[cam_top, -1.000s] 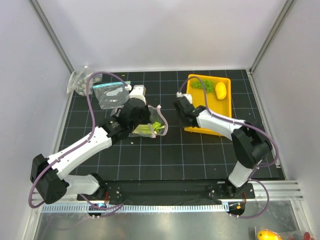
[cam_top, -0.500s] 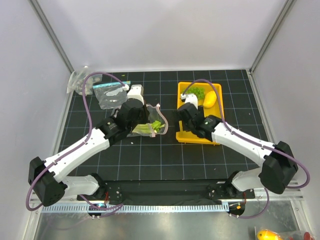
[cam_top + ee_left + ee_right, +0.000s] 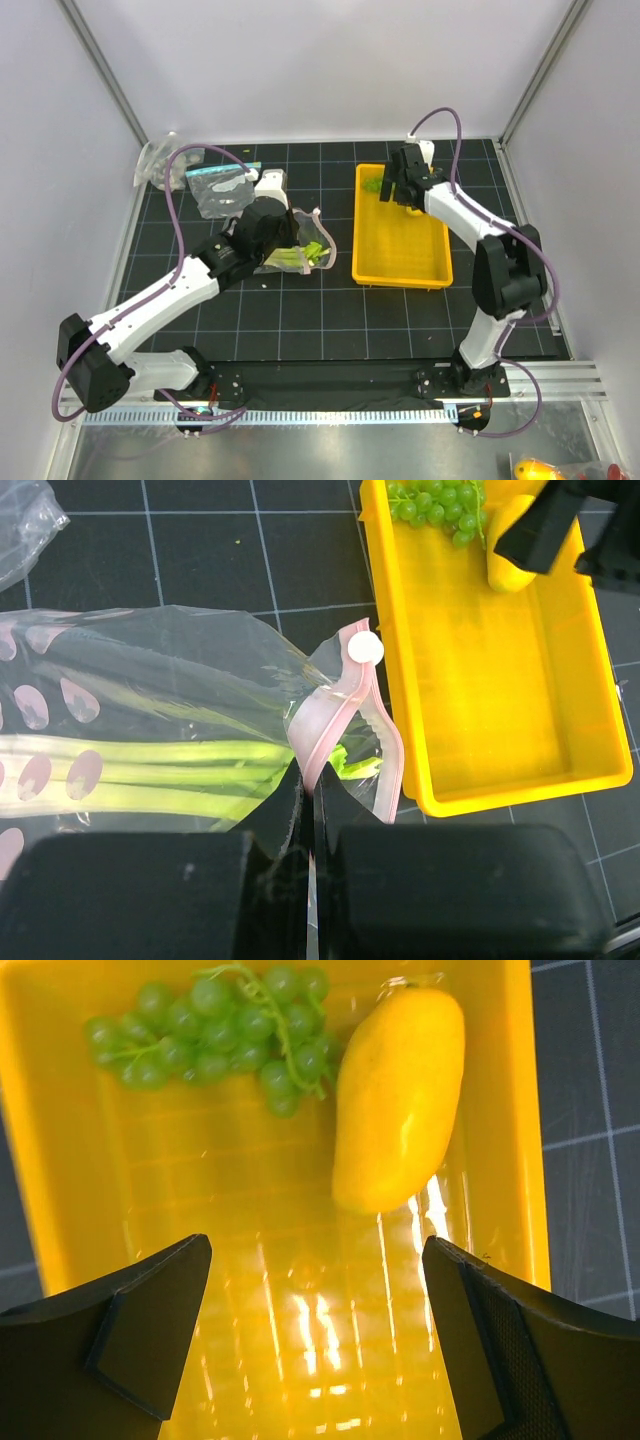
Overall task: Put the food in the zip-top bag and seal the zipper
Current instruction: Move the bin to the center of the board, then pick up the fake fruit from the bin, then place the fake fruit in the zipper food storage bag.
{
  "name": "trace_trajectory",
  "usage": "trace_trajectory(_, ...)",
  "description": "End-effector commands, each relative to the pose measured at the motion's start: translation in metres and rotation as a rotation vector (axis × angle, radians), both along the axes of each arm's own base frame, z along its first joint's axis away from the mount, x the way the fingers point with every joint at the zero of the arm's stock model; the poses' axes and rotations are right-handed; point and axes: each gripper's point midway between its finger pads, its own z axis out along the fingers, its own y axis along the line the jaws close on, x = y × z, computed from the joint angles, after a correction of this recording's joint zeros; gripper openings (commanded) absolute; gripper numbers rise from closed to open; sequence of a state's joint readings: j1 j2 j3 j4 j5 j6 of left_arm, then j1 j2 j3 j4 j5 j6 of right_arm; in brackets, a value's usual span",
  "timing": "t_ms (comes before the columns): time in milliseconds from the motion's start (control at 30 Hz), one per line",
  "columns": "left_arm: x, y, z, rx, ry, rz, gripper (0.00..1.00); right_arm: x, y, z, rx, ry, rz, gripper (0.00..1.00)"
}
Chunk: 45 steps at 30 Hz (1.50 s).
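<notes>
We see a black gridded desk (image 3: 300,310) carrying one yellow tray (image 3: 400,250) and three clear bags. The zip-top bag (image 3: 150,680) lies left of the tray, with its mouth just beside the tray wall. A bag with a light-blue strip (image 3: 220,190) lies behind it, and a bunched dotted bag (image 3: 155,165) sits in the far left corner.

One bunch of celery lies inside the zip-top bag. Its long axis runs left to right, and its green end points toward the mouth and the tray. The left tool (image 3: 308,810) is pinched tight on the pink zipper (image 3: 335,720) at the mouth.

The right tool (image 3: 320,1290) hangs over the tray's far end, spread wide and holding nothing. From above, its arm hides most of the fruit. One mango (image 3: 400,1100) lies nearly lengthwise in the tray. One bunch of grapes (image 3: 215,1035) touches its side and stretches across the tray.
</notes>
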<state>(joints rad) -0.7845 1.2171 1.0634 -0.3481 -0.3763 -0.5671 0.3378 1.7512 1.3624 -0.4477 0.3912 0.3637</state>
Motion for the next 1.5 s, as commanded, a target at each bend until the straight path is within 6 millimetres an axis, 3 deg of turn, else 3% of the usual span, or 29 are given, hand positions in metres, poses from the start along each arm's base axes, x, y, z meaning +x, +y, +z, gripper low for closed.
trace_trajectory(0,0.005,-0.005,0.018,-0.043,-0.052,-0.001,0.01,0.029,-0.023,0.004,-0.051,-0.033,-0.093,0.95)
trace_trajectory(33,0.006,-0.005,0.018,-0.045,-0.051,0.000,0.01,0.031,-0.031,-0.017,-0.076,0.015,-0.118,0.94)
trace_trajectory(233,0.007,-0.008,0.014,-0.041,-0.040,-0.006,0.01,0.051,-0.060,-0.061,-0.059,0.052,-0.216,0.92)
trace_trajectory(333,0.008,-0.008,0.012,-0.030,-0.037,-0.002,0.01,0.056,-0.068,-0.084,-0.032,0.102,-0.244,0.78)
trace_trajectory(400,0.008,-0.007,0.012,-0.027,-0.039,0.000,0.01,0.057,-0.066,-0.085,-0.014,0.100,-0.244,0.60)
trace_trajectory(467,0.008,-0.008,0.012,-0.030,-0.036,-0.006,0.01,0.052,-0.063,-0.083,0.020,0.075,-0.236,0.55)
trace_trajectory(500,0.007,-0.010,0.011,-0.030,-0.031,-0.014,0.01,0.051,-0.052,-0.065,0.088,0.038,-0.200,0.51)
trace_trajectory(533,0.007,-0.011,0.010,-0.030,-0.028,-0.018,0.01,0.046,-0.041,-0.065,0.134,0.017,-0.161,0.47)
trace_trajectory(600,0.008,-0.014,0.007,-0.023,-0.020,-0.026,0.01,0.041,-0.029,-0.030,0.180,-0.055,-0.118,0.42)
trace_trajectory(667,0.008,-0.015,0.005,-0.012,-0.009,-0.034,0.00,0.030,-0.015,-0.018,0.174,-0.070,-0.066,0.38)
trace_trajectory(700,0.010,-0.016,0.004,-0.007,-0.005,-0.034,0.00,0.025,-0.009,0.004,0.186,-0.104,-0.040,0.38)
trace_trajectory(800,0.009,-0.020,0.003,-0.001,0.007,-0.056,0.00,0.000,0.034,0.027,0.267,-0.100,0.110,0.38)
trace_trajectory(833,0.007,-0.023,0.003,-0.004,0.011,-0.071,0.00,-0.013,0.046,0.044,0.292,-0.132,0.156,0.38)
trace_trajectory(867,0.007,-0.023,0.003,-0.001,0.013,-0.077,0.00,-0.029,0.073,0.051,0.290,-0.139,0.242,0.37)
trace_trajectory(933,0.006,-0.024,0.004,-0.003,0.012,-0.085,0.00,-0.055,0.096,0.069,0.302,-0.170,0.335,0.36)
trace_trajectory(1000,0.007,-0.024,0.002,0.006,0.014,-0.086,0.00,-0.084,0.130,0.076,0.311,-0.171,0.464,0.36)
trace_trajectory(1067,0.007,-0.023,0.003,0.016,0.015,-0.086,0.00,-0.109,0.147,0.078,0.334,-0.165,0.560,0.36)
trace_trajectory(1167,0.008,-0.017,0.007,0.029,0.005,-0.062,0.00,-0.132,0.166,0.077,0.398,-0.140,0.692,0.35)
trace_trajectory(1300,0.011,0.005,0.017,0.049,-0.034,0.040,0.00,-0.157,0.194,0.073,0.392,-0.113,0.850,0.30)
trace_trajectory(1467,0.015,0.032,0.021,0.051,-0.072,0.179,0.00,-0.171,0.211,0.063,0.343,-0.075,0.930,0.29)
